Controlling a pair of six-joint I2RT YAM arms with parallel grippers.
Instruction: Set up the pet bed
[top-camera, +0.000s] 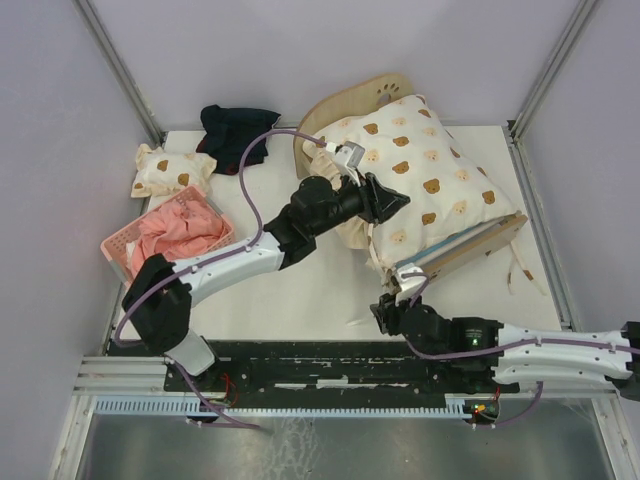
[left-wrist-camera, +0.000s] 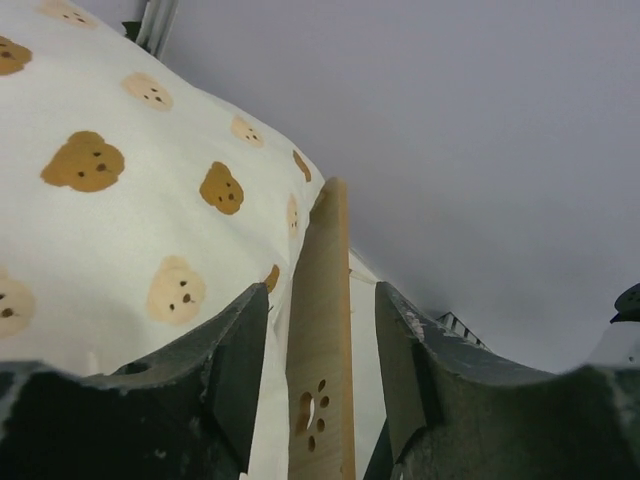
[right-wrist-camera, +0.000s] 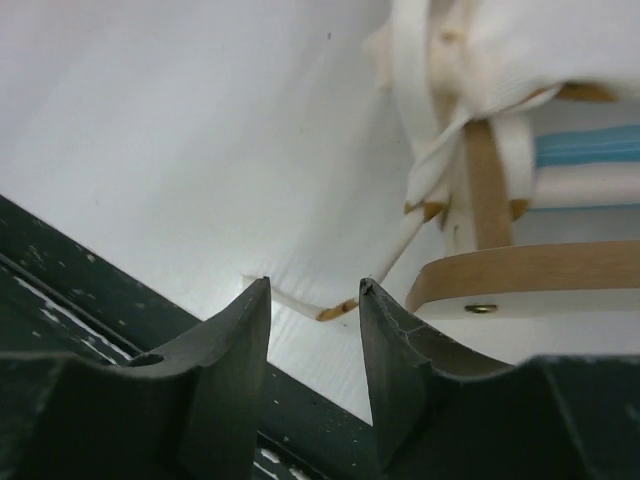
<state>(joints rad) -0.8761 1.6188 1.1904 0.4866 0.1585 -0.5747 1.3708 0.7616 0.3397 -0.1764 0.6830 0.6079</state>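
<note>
Left gripper agape above quilt on the pet bed (paw print visible); right gripper agape, empty, by footboard.

pet bed right, basket (pink) left, table free between

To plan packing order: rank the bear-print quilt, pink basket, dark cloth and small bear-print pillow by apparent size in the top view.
1. Bear-print quilt, largest.
2. Pink basket.
3. Dark cloth and small bear-print pillow: look alike, not ranked.
</note>
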